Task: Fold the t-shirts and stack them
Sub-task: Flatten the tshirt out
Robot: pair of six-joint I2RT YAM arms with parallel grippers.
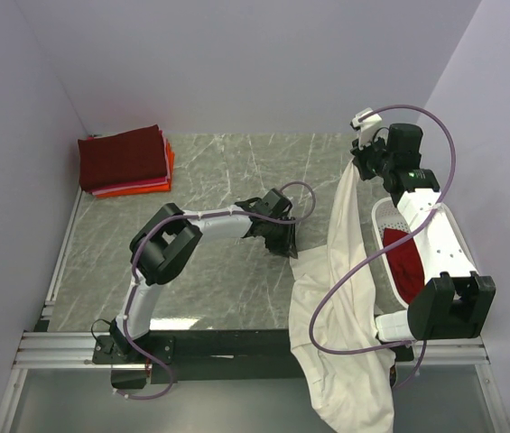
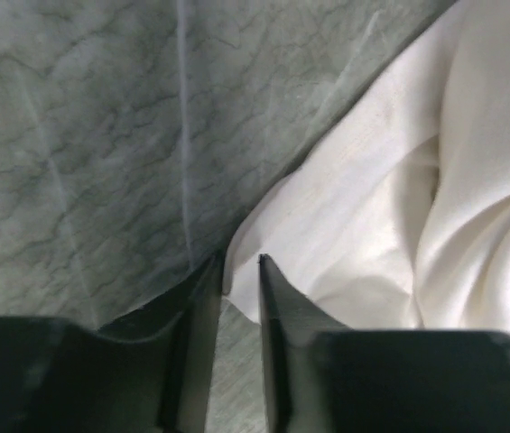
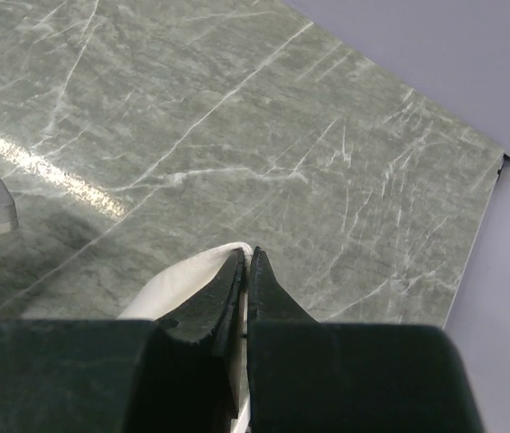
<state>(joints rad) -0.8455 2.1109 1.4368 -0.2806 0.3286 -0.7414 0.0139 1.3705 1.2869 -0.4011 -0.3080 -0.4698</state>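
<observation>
Top external view shows the large cream-white t-shirt [image 1: 345,379] strung along the right side of the green marble table [image 1: 227,171]. Its upper end is lifted by the right gripper [image 1: 359,153] above the table's far right part. From there the cloth hangs down in a narrow band, spreads on the tabletop and spills over the near edge beside the right arm's base.

In the right wrist view, the right gripper [image 3: 247,256] has its jaws pressed together on a fold of that cream cloth [image 3: 182,289], with no gap between them.

The left arm reaches toward the middle of the table, and the left gripper [image 1: 283,244] sits low at the shirt's left border. In the left wrist view, the left gripper [image 2: 241,262] stands only narrowly apart, tips close to the marble, and a corner of the cream-white t-shirt [image 2: 399,198] pokes into the mouth between them. The tips do not pinch it yet.

A white lattice basket [image 1: 381,216] sits at the right edge under the right arm, with a bright red t-shirt [image 1: 403,262] inside. At the far left corner lies a folded stack, a dark maroon t-shirt [image 1: 121,155] on top and orange-pink t-shirts [image 1: 142,188] showing beneath it.
</observation>
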